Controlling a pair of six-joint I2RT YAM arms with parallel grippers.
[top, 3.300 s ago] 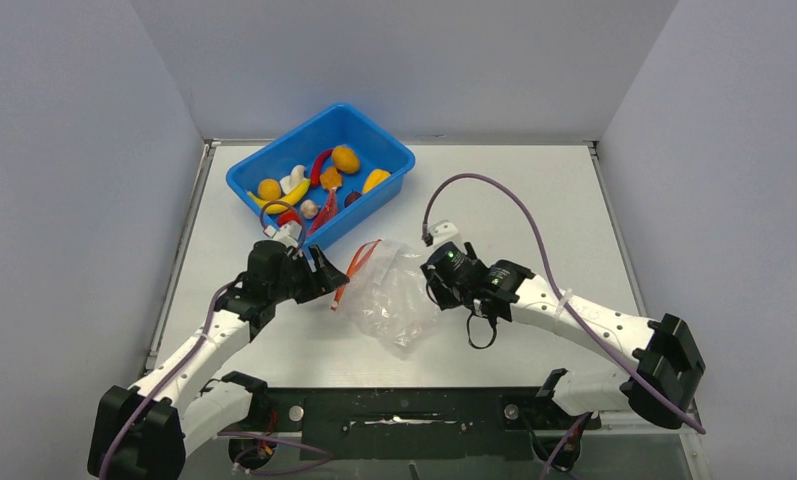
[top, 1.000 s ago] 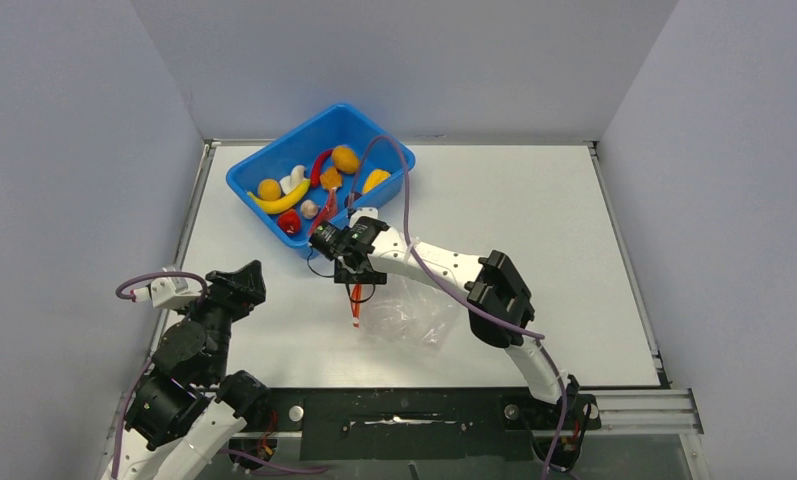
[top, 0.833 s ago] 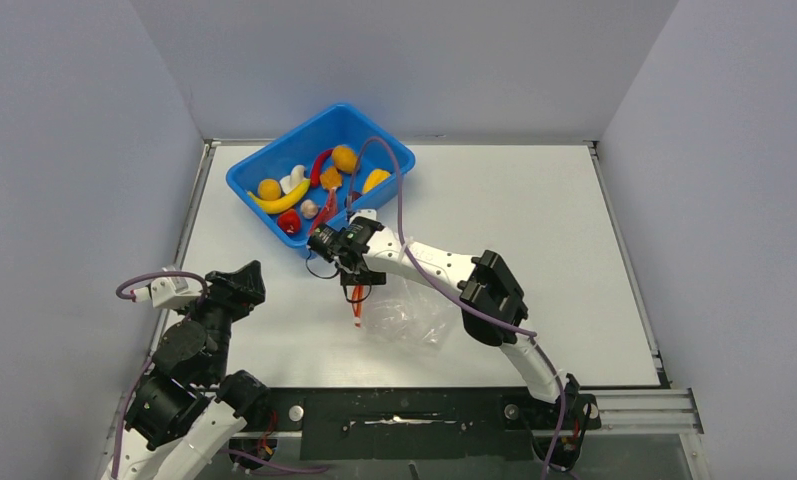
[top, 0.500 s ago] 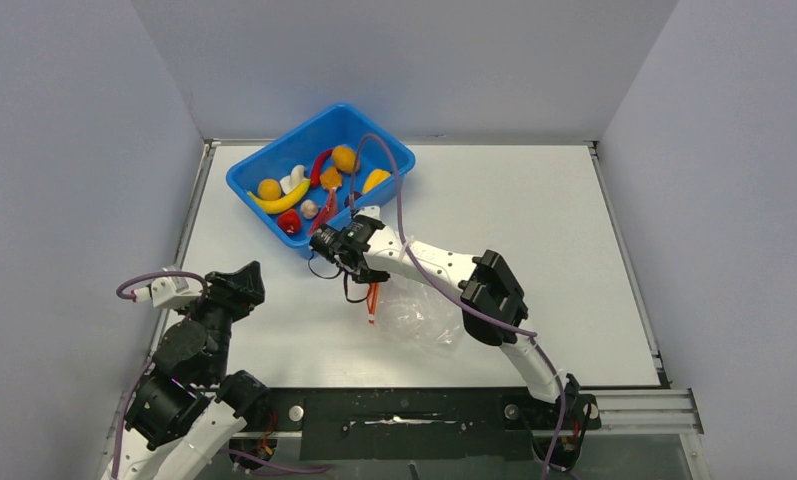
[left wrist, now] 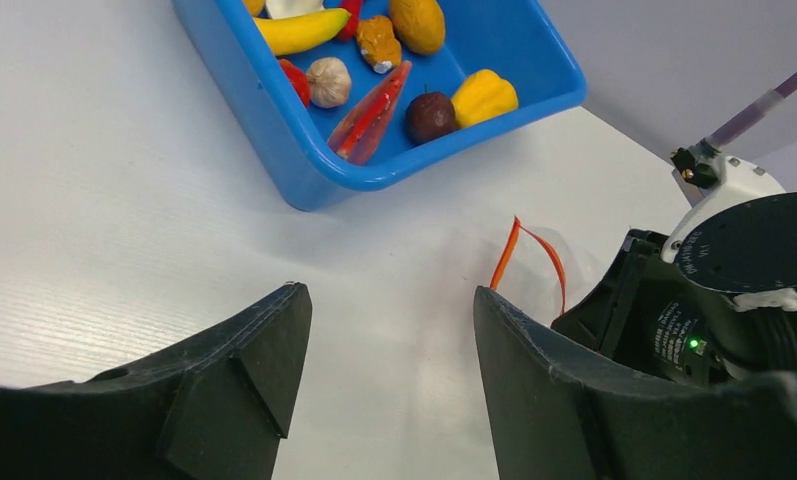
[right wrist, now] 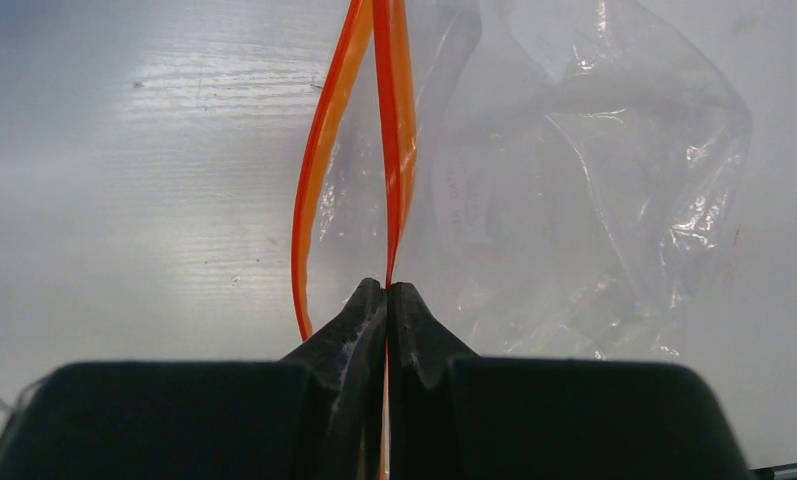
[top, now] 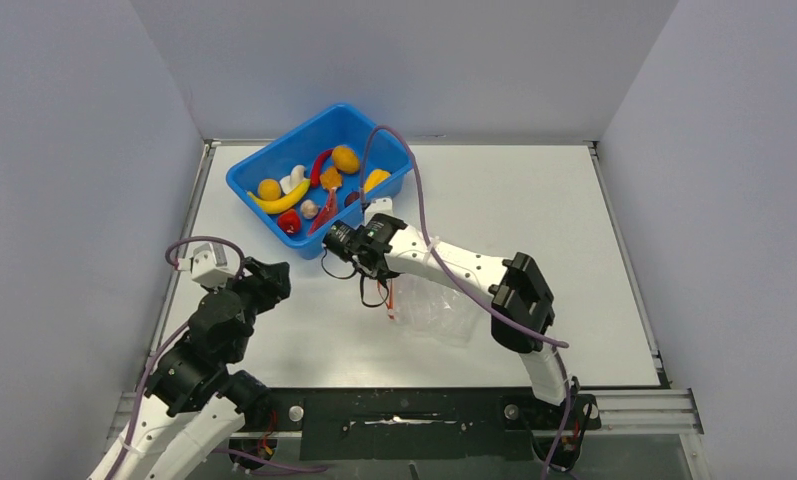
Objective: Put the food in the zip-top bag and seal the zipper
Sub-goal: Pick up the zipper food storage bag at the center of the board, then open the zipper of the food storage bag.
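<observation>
The clear zip-top bag (top: 436, 312) lies crumpled on the table, nothing visible inside it. Its red-orange zipper (right wrist: 392, 130) is parted into two strips. My right gripper (right wrist: 387, 290) is shut on one strip, and the other strip bows out to the left. In the top view my right gripper (top: 379, 277) sits just left of the bag. The food stays in the blue tub (top: 264, 165): a yellow banana (top: 279, 199), orange lumps, a white garlic (left wrist: 327, 80). My left gripper (left wrist: 389, 310) is open and empty over bare table, left of the zipper (left wrist: 519, 245).
The blue tub (left wrist: 274, 130) stands at the back left, close behind both grippers. My right arm (top: 454, 265) stretches across the middle of the table, its purple cable arching over the tub. Grey walls enclose the table on three sides.
My right gripper closed on the zipper strip and pulled the bag to the right. My left arm swung forward towards the bag, its jaws narrowing a little.
</observation>
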